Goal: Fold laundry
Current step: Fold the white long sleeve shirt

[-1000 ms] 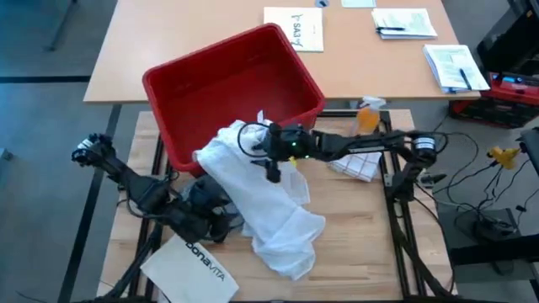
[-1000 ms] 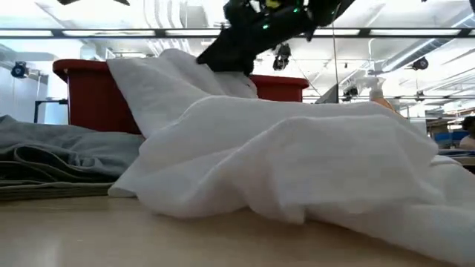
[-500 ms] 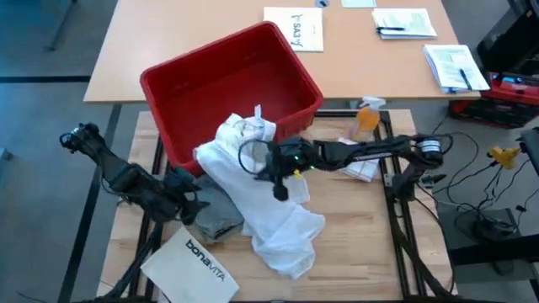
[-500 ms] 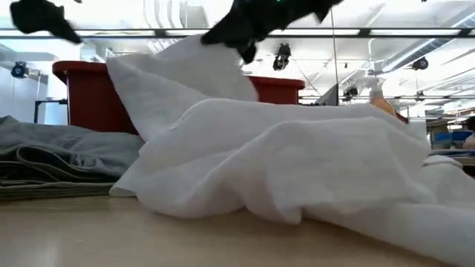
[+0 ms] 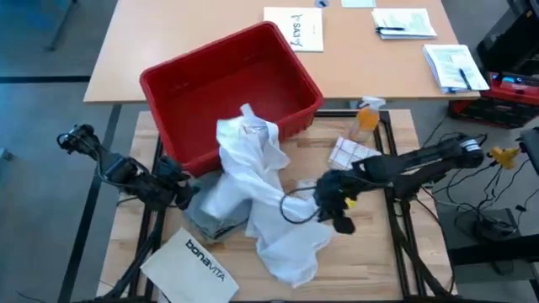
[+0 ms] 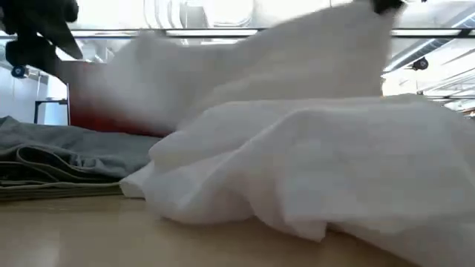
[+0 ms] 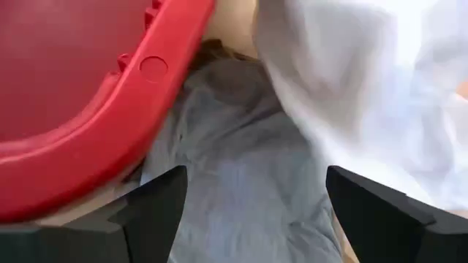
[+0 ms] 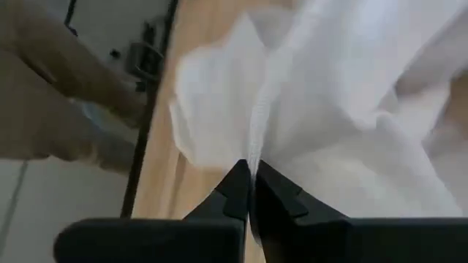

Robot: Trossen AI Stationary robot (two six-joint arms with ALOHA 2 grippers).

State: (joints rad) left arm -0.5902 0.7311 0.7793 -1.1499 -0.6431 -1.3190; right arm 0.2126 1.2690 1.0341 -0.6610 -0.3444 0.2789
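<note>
The large white shirt (image 5: 253, 181) lies crumpled from the near rim of the red bin (image 5: 227, 84) to the table's near side; in the low view the white shirt (image 6: 312, 178) fills the front. My right gripper (image 5: 333, 209) is right of it, shut on it. The grey T-shirt (image 5: 215, 210) lies flat at the left, partly under the white shirt, with a khaki-tan piece (image 6: 44, 191) beneath it. My left gripper (image 7: 256, 219) hovers open at the T-shirt's left side, beside the bin, touching nothing. My right gripper pinches a narrow fold or edge of the white shirt (image 8: 254, 157) between its two shut fingers (image 8: 235, 191). One layer or several, I cannot tell. The held part is raised off the table (image 6: 356, 30) and the cloth runs drawn from it back toward the bin.
A stiff white bag printed "bonavita" (image 5: 189, 265) lies at the near left corner. An orange spray bottle (image 5: 366, 118) and a checked cloth (image 5: 349, 153) sit at the far right. Papers (image 5: 295, 29) lie on the table behind. Bare wood shows at the near right (image 5: 370, 252).
My right gripper has gone from the bin's near rim toward the table's right and near edges, drawing a part of the white shirt up and out with it; the rest stays by the bin. My left gripper has drawn back toward the left edge, uncovering the grey T-shirt.
</note>
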